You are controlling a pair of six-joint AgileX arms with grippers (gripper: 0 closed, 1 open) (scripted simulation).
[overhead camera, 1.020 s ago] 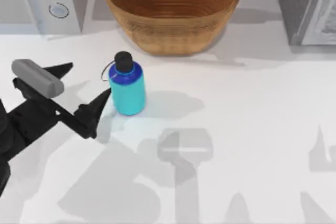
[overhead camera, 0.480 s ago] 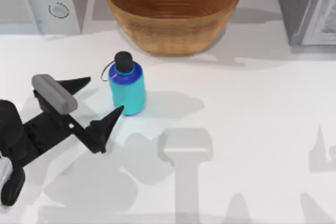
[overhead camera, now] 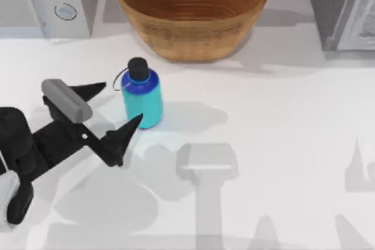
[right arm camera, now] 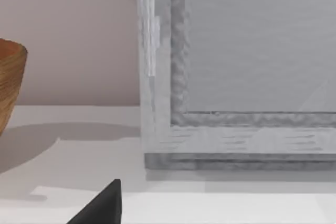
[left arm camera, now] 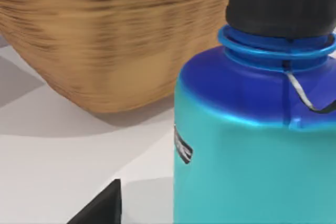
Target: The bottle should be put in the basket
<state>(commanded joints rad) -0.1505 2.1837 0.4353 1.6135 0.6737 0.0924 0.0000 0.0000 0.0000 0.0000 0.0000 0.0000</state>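
white tabletop (overhead camera: 281, 144) runs across the whole scene, with grey appliance-like boxes at its far corners. at the table's left, my left gripper (overhead camera: 114, 106) lies low over the surface with its two dark fingers spread wide apart, one fingertip (overhead camera: 96, 89) beside the bottle's upper part and the other fingertip (overhead camera: 133, 123) just beside its base. they look very near the bottle, but i cannot tell if either one touches it. next to the right stands the bottle (overhead camera: 142, 95), upright on the table, cyan body, blue shoulder, black cap, thin strap looping off the neck; the left wrist view has it looming large and close (left arm camera: 252, 145). behind it, at the table's far edge and apart from it, sits the basket (overhead camera: 192, 13), wide and empty. the right gripper's fingertip (right arm camera: 102, 205) shows in its own wrist view, facing a grey box; whether it is open i cannot tell.

the step in hand, as i judge it, is the grasp. slide further in so the body sits squarely between the fingers, close on the cyan cylinder below the shoulder, and avoid nudging the base, which could tip it.
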